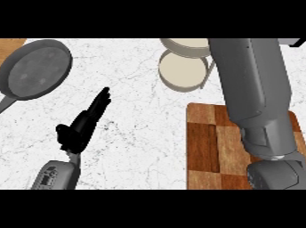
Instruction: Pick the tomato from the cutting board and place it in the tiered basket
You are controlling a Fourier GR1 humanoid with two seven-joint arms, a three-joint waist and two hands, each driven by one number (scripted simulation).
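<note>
Fingers of the left hand point(83, 124) are held straight, grasping nothing. Right hand fingers are hidden beyond the right forearm point(257, 89), stretched over the cutting board point(205, 142) toward the tiered basket point(182, 69); their state cannot be told. No tomato is visible. A tomato is judged light, smooth, easily bruised, best cupped around its middle.

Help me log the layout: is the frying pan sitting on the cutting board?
No, the frying pan lies on the marble counter, far left of the cutting board.
</note>
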